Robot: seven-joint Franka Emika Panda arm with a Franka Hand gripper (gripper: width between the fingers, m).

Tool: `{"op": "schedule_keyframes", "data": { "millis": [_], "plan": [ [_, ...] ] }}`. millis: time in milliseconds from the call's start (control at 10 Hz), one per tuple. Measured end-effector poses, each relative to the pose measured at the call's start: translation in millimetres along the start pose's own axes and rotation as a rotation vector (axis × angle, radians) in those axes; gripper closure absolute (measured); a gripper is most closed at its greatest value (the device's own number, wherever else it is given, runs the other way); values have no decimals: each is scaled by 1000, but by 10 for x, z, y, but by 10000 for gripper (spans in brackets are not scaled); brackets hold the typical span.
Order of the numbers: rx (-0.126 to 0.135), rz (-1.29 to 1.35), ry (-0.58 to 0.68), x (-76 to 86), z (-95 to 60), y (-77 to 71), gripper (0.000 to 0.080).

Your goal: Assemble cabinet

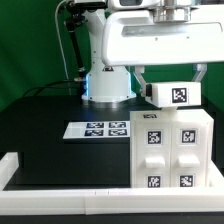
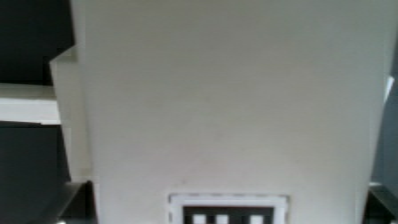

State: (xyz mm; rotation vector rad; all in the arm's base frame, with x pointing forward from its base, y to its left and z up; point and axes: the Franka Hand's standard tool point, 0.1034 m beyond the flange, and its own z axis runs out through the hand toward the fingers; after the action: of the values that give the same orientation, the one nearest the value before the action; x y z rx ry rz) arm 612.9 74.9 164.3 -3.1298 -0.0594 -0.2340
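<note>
Cabinet [image 1: 170, 160] stands at about 4 o'clock on the black table [image 1: 45, 150]. Its tagged front is close behind the low white rail [image 1: 70, 190] along the near edge, with no bare table showing between them. Toward 3 o'clock it ends just short of the picture's border, so only a narrow strip shows on that side. Toward 9 o'clock the table lies bare as far as the rail.

A smaller tagged block [image 1: 172, 95] sits at the cabinet's top, at 12 o'clock from the four-block front. The marker board [image 1: 100, 129] lies flat just beside the cabinet at 10 o'clock; I cannot tell whether they touch. Farther off, at 11 o'clock, stands the arm's base [image 1: 108, 85], and its broad white link [image 1: 160, 40] hangs over the top block.

The exterior view gives this layout and shows the gripper, its fingers at the top block. The wrist view shows mostly a plain white panel [image 2: 222, 100] very close, with part of one tag [image 2: 228, 212]. The fingers are holding the top block.
</note>
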Motion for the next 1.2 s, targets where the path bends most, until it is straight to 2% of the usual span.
{"op": "schedule_keyframes", "data": {
  "millis": [300,600,1200],
  "plan": [
    [0,-8,-6,-22,95,-3,243],
    [5,-15,42,16,104,-14,243],
    [6,-11,48,18,103,-18,243]
  ]
}}
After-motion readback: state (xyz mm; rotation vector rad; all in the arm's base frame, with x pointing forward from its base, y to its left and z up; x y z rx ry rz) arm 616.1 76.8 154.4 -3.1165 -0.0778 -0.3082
